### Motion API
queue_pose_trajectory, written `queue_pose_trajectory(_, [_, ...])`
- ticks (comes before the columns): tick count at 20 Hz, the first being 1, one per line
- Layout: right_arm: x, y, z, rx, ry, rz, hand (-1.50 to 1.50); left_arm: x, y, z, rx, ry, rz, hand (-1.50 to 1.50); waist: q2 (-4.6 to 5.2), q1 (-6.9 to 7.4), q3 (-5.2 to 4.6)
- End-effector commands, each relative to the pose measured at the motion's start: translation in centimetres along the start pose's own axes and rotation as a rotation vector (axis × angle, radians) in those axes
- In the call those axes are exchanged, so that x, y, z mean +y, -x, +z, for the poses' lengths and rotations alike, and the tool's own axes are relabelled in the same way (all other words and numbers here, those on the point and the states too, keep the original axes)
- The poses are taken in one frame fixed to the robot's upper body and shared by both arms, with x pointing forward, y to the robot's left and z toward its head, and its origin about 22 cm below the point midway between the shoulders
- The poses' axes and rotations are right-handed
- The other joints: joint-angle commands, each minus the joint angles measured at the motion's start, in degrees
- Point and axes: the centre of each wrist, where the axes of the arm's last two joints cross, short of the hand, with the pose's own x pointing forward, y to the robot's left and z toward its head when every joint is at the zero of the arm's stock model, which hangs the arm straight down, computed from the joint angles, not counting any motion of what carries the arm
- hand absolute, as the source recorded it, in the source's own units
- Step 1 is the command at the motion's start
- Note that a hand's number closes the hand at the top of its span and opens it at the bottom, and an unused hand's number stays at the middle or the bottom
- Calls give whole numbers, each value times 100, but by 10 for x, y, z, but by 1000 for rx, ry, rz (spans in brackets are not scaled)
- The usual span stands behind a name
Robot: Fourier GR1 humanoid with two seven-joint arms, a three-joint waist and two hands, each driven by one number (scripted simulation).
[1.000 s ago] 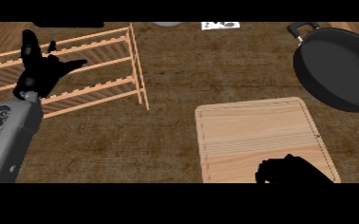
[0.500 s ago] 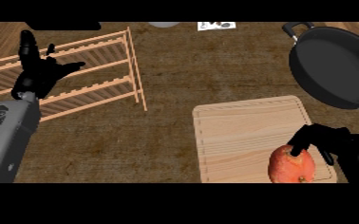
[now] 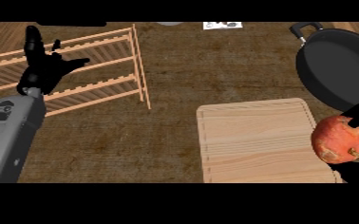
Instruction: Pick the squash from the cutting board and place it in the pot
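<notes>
Squash (image 3: 336, 139) at the cutting board's (image 3: 256, 142) right edge, seemingly lifted, right hand (image 3: 348, 171) mostly hidden beneath: grip impossible to tell. Not yet in the pot (image 3: 329, 66) beyond. Left hand (image 3: 43, 71) resting with fingers spread over the wooden rack (image 3: 98, 76).

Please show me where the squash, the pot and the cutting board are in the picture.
squash (image 3: 336, 139): head view, on its orange-red skin, at the right edge.
pot (image 3: 331, 70): head view, on its dark inner bottom.
cutting board (image 3: 254, 142): head view, on the bare wood at its middle.
</notes>
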Motion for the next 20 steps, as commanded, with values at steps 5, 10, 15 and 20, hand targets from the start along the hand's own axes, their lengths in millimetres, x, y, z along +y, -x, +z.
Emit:
queue_pose_trajectory(5, [-29, 42, -11, 109, 63, -61, 150, -20, -36, 12, -374, -76, 117, 0, -100, 250, 71])
queue_pose_trajectory(10, [-51, 62, -29, 147, 121, -152, 150, -24, -49, 9, -378, -52, 135, 0, -59, 413, 68])
queue_pose_trajectory(15, [-86, 90, -28, 159, 199, 280, 150, -33, -53, 5, -374, -38, 118, 0, -23, 540, 61])
queue_pose_trajectory(20, [-79, 120, -29, 221, 203, 350, 150, -45, -62, 0, -387, 15, 132, 0, 31, 745, 71])
